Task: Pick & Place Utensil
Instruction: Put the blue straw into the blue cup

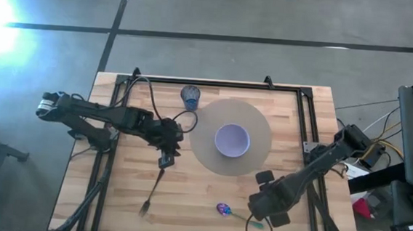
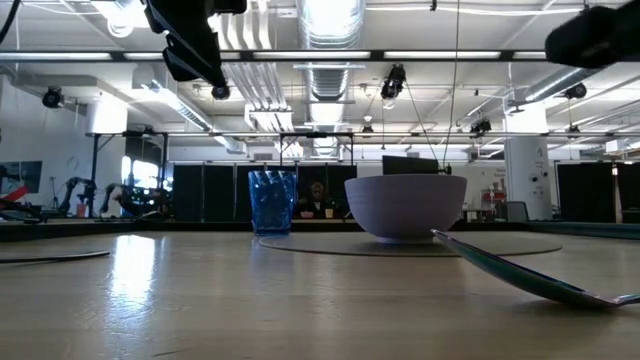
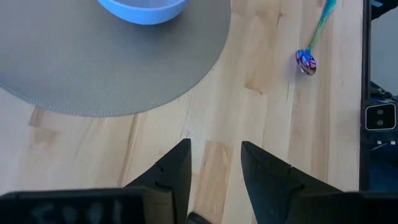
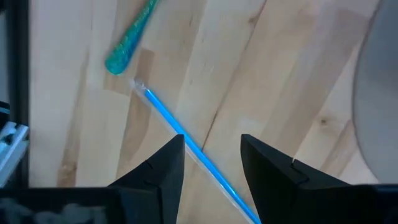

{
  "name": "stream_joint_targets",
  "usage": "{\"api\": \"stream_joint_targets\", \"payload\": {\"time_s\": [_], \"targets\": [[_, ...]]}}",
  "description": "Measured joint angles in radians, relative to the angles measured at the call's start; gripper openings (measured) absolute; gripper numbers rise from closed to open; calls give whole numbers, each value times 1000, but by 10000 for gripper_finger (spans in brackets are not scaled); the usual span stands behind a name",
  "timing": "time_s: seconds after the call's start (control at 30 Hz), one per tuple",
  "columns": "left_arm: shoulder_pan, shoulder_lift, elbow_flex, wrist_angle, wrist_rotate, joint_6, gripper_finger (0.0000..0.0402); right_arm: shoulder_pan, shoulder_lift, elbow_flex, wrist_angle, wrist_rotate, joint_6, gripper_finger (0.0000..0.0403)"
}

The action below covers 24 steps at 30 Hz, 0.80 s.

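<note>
Right gripper (image 1: 263, 216) hovering, fingers parted and empty, to one side of the spoon (image 1: 230, 211) lying near the table's front edge; should centre on the teal handle, then descend squarely; left gripper (image 1: 165, 158) waits, likewise parted.

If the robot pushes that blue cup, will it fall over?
Probably it could. The blue cup stands upright, taller than wide, so a high push may tip it. It looks see-through and thin, likely light, so it might slide. On its side, it would probably roll.
</note>
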<state>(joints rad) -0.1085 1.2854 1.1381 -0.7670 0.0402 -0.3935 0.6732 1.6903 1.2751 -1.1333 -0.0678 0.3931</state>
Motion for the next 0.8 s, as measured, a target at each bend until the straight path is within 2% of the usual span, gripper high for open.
{"api": "stream_joint_targets", "payload": {"time_s": [0.33, 0.53, 0.8], "targets": [[0, 0, 0, 1, 0, 0, 131, 85, 45, -50, 79, -7, 23, 134], [0, 0, 0, 8, 0, -2, 131, 135, 37, -100, 149, 51, 63, 124], [0, 0, 0, 11, 0, -3, 131, 156, 45, -178, 264, 48, 104, 116]]}}
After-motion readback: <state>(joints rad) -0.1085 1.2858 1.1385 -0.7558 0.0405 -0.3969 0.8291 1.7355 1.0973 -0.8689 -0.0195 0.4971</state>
